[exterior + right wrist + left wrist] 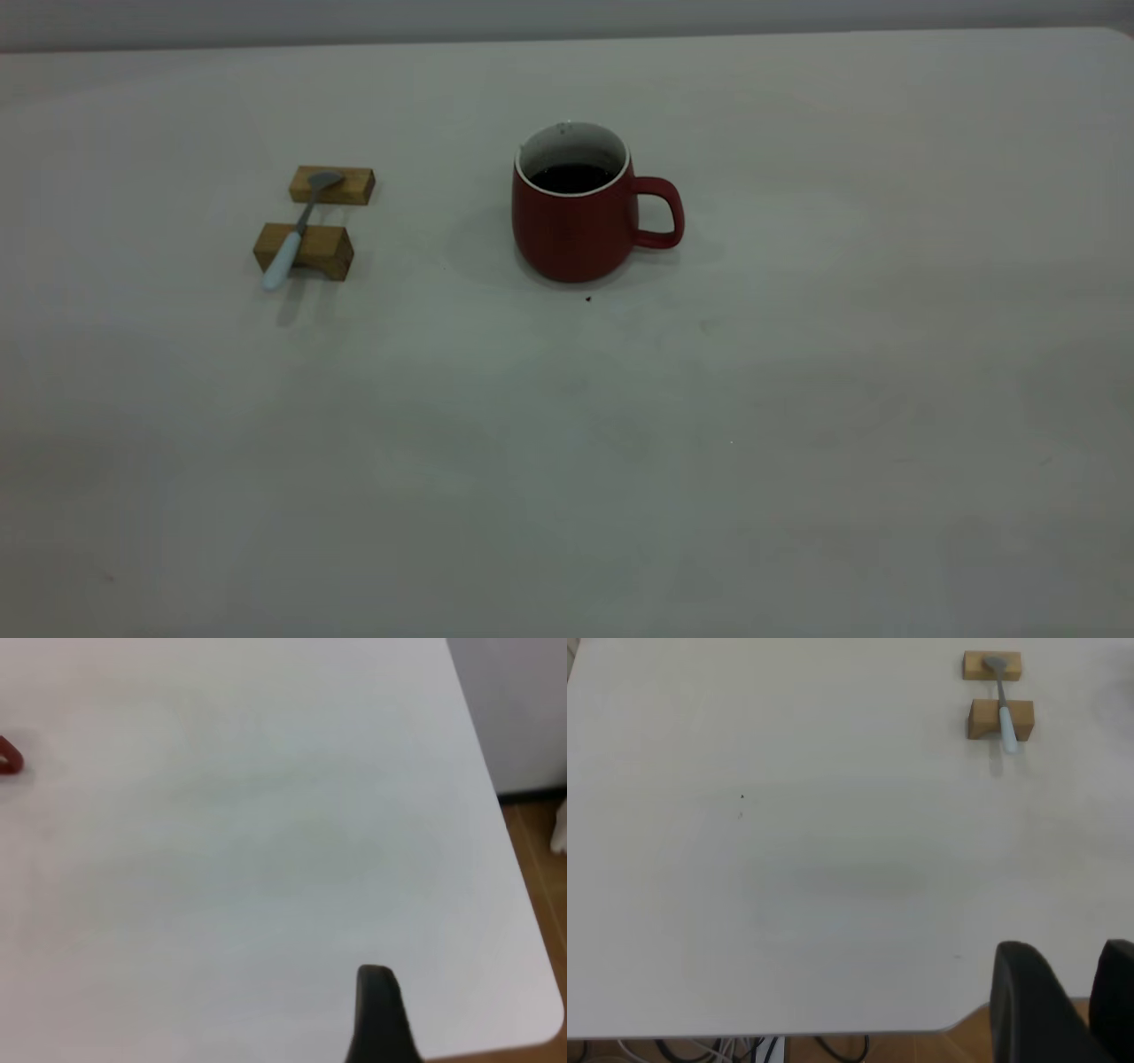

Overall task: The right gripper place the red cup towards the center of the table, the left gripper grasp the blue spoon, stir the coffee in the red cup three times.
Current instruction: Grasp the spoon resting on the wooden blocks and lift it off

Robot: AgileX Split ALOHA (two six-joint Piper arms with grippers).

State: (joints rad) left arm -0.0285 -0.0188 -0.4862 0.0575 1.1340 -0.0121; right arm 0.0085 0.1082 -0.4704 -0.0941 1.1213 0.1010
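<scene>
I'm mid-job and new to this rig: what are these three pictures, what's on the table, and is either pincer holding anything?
The rig is two robot arms at a table, each ending in a pincer. The wide picture comes from an outside camera looking from the arms' side of the table; neither arm shows in it. It shows the red cup with dark coffee, handle pointing right. To its left the blue spoon lies across two wooden blocks. The other two pictures come from cameras on each wrist. The left one shows the left pincer near the table's edge, far from the spoon, holding nothing. The right one shows one finger of the right pincer and a sliver of the cup.
</scene>
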